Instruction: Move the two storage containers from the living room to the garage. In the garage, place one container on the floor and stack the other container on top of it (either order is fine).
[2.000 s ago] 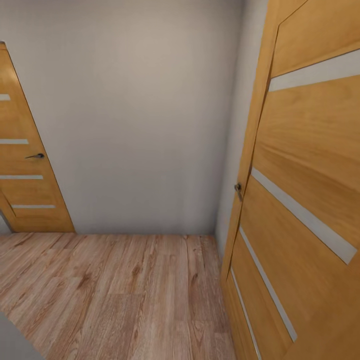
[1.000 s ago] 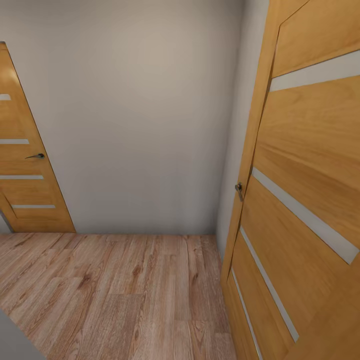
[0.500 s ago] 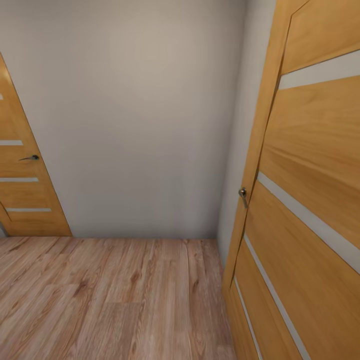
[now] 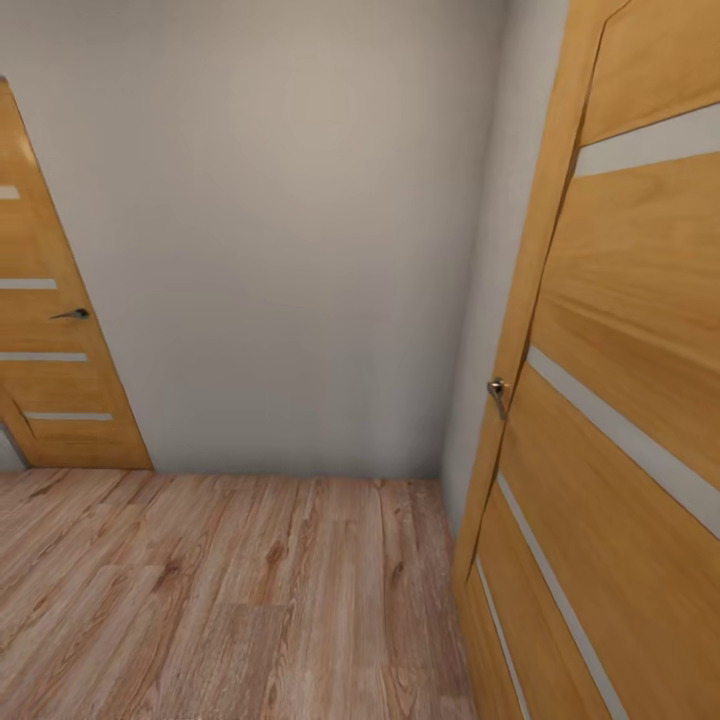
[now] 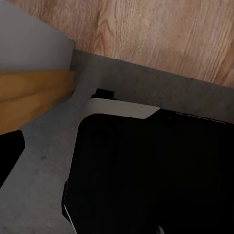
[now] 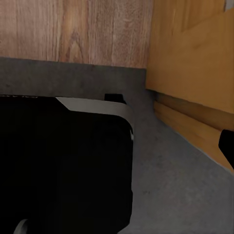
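Note:
The two storage containers are out of view. In the head view I face a plain grey wall (image 4: 290, 250) over light wood plank floor (image 4: 250, 590). The left wrist view shows one dark fingertip (image 5: 7, 156) at the picture's edge, over dark grey floor (image 5: 44, 185) beside my black base (image 5: 156, 175). One dark fingertip (image 6: 227, 144) also shows in the right wrist view, over the same grey floor (image 6: 175, 180) next to the base (image 6: 58, 165). Nothing shows in either gripper, and I cannot tell how the jaws stand.
A wooden door with pale stripes (image 4: 620, 400) stands open close on my right, its handle (image 4: 497, 390) facing me. Another striped door (image 4: 50, 340) is at the far left. Grey floor meets plank floor (image 5: 161, 34) just beyond my base; door wood (image 6: 195, 63) lies close by.
The whole head view has shifted: the right door's edge and handle now sit further right and lower, and the grey corner at lower left has left the picture.

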### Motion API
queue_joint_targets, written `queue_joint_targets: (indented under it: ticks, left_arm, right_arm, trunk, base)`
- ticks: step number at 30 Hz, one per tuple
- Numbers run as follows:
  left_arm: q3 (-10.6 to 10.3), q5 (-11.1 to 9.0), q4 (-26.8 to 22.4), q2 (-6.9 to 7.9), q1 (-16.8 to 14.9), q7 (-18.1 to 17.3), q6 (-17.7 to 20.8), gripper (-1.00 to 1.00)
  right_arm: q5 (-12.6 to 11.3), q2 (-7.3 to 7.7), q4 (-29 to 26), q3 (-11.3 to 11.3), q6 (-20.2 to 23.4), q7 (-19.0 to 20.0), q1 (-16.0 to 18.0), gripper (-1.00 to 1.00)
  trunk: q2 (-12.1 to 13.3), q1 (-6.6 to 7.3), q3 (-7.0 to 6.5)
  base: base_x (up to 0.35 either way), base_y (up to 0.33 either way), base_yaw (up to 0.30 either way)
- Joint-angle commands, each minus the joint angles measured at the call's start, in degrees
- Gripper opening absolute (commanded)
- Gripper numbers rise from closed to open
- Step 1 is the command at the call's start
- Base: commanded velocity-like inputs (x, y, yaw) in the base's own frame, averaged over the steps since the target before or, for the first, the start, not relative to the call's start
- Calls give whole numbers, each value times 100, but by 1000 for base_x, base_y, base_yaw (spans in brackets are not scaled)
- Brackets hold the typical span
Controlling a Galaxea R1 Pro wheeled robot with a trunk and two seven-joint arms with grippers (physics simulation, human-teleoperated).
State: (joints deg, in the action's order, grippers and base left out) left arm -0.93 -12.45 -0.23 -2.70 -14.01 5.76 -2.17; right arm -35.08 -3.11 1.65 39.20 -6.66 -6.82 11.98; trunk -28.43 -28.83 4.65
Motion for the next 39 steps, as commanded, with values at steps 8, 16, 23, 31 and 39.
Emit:
queue_joint_targets:
  ticks: [8,16,23,31,39]
  left_arm:
    - [-6,-47,5,7,-5,10,-20,100]
    - [-8,-47,5,7,-5,13,-20,100]
    - [-10,-40,5,5,-3,13,-20,100]
    - [-4,-47,5,7,-5,13,-20,100]
    - [-4,-47,5,7,-5,13,-20,100]
  right_arm:
    - [-43,-5,17,48,-29,-4,6,100]
    - [-43,-5,18,45,-29,-4,6,100]
    - [-43,-5,19,45,-29,-4,7,100]
    - [-43,-5,19,45,-29,-4,6,100]
    - [-43,-5,19,52,-29,-4,6,100]
  trunk:
    - [-11,-2,12]
    - [-11,-2,12]
    - [-11,-2,12]
    - [-11,-2,12]
    - [-11,-2,12]
  base:
    - [191,0,8]
    - [292,0,0]
    - [55,0,0]
    - [258,0,0]
    - [319,0,0]
